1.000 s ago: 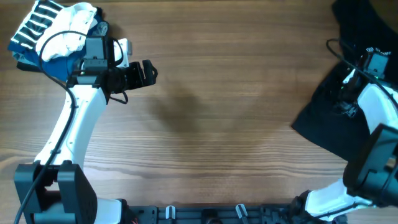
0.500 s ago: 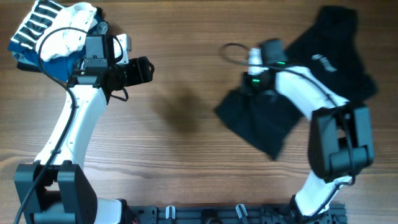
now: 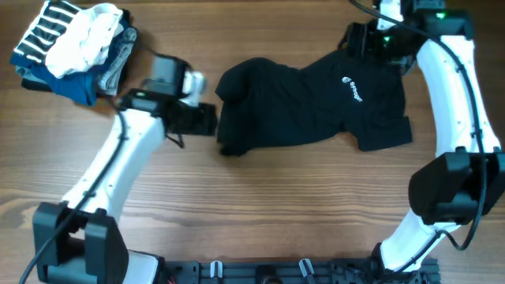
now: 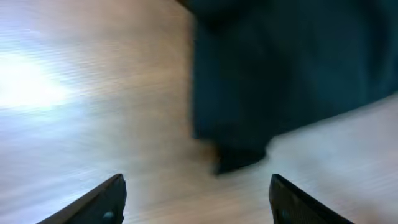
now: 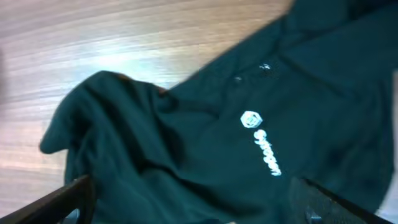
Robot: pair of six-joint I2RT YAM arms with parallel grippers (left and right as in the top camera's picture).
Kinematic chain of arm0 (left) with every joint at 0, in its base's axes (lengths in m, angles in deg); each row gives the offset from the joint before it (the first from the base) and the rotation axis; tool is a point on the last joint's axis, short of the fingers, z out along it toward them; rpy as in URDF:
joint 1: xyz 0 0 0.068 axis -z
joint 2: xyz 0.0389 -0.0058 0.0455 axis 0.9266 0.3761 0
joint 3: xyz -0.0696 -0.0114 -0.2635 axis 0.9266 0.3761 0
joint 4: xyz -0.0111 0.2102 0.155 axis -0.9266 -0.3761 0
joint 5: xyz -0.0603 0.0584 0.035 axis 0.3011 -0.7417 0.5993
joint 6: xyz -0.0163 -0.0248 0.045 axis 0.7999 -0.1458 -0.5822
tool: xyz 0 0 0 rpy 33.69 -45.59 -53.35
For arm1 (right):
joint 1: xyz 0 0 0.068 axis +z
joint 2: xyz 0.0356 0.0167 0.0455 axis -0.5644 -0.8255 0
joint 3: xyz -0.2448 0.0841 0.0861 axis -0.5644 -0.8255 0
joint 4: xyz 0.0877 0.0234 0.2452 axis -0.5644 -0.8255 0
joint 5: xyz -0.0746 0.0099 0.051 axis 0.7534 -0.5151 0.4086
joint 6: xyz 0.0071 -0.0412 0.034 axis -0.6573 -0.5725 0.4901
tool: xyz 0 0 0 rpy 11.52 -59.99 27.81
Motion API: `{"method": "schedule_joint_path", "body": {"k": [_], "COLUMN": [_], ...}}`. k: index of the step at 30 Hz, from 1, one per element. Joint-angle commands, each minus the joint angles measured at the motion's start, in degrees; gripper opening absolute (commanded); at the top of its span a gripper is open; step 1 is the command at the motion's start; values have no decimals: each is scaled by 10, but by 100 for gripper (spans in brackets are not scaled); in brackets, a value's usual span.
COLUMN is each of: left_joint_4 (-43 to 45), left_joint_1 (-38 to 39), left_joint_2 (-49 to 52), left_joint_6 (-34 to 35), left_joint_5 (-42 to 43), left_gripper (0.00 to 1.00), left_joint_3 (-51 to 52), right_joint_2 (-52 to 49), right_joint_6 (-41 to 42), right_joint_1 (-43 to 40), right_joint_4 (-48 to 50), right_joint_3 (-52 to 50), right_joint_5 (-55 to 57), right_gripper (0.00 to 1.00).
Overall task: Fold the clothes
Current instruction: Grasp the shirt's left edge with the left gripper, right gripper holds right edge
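A black shirt (image 3: 316, 110) with a small white logo (image 3: 353, 88) lies rumpled across the middle and right of the wooden table, its left end bunched up. My left gripper (image 3: 209, 120) is open and empty, just left of that bunched end. In the left wrist view, the shirt (image 4: 280, 68) lies ahead of the gripper (image 4: 196, 199). My right gripper (image 3: 357, 37) is open above the shirt's far edge. In the right wrist view, the gripper (image 5: 193, 199) hovers over the shirt (image 5: 217, 137) and its logo (image 5: 261, 140), holding nothing.
A pile of folded clothes (image 3: 71, 43), striped, white and blue, sits at the far left corner. Bare wooden table (image 3: 260, 213) lies in front of the shirt. The arm bases stand at the near edge.
The black shirt came from the far right edge to the middle and spread out. My right arm swung to the far side. My left gripper moved right and nearer, to the shirt's left end.
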Motion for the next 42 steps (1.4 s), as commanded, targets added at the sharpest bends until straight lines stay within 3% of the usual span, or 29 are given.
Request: {"method": "schedule_joint_path", "body": {"k": [1, 4, 7, 13, 18, 22, 24, 26, 32, 33, 34, 37, 38, 42], "left_joint_4": [-11, -11, -4, 97, 120, 95, 94, 97, 136, 142, 145, 145, 134, 65], "left_joint_1": [94, 149, 153, 151, 144, 144, 144, 144, 141, 140, 140, 139, 135, 92], "left_joint_2": [20, 87, 160, 174, 175, 175, 175, 175, 180, 180, 180, 177, 169, 102], "left_joint_6": [-16, -20, -20, -88, -106, -105, -105, -105, -105, -102, -94, -89, -59, -27], "left_joint_5": [11, -65, -123, -147, -151, -139, -120, -105, -102, -102, -102, -108, -143, -186], "left_gripper": [70, 61, 51, 66, 66, 52, 38, 30, 30, 22, 4, 4, 4, 4], "left_joint_3": [-3, -3, -3, -3, -3, -2, -1, 2, 38, 38, 38, 36, 24, -84], "right_joint_2": [6, 6, 6, 6, 6, 6, 6, 6, 6, 6, 6, 6, 6, 6], "right_joint_6": [-20, -26, -26, -26, -26, -26, -26, -26, -26, -26, -26, -25, -23, -10], "right_joint_1": [-15, -16, -16, -16, -16, -16, -16, -16, -16, -16, -16, -16, -16, -16], "right_joint_4": [-2, -2, -5, -4, -4, -4, -5, -7, -11, -14, -16, -28, -38, -115], "right_joint_3": [8, 8, 7, 7, 7, 7, 7, 7, 7, 7, 7, 7, 7, 7], "right_joint_5": [2, 4, 12, 15, 15, 15, 15, 15, 15, 15, 15, 14, 14, 15], "right_gripper": [100, 100, 100, 100, 100, 100, 99, 100, 100, 99, 100, 99, 98, 96]}}
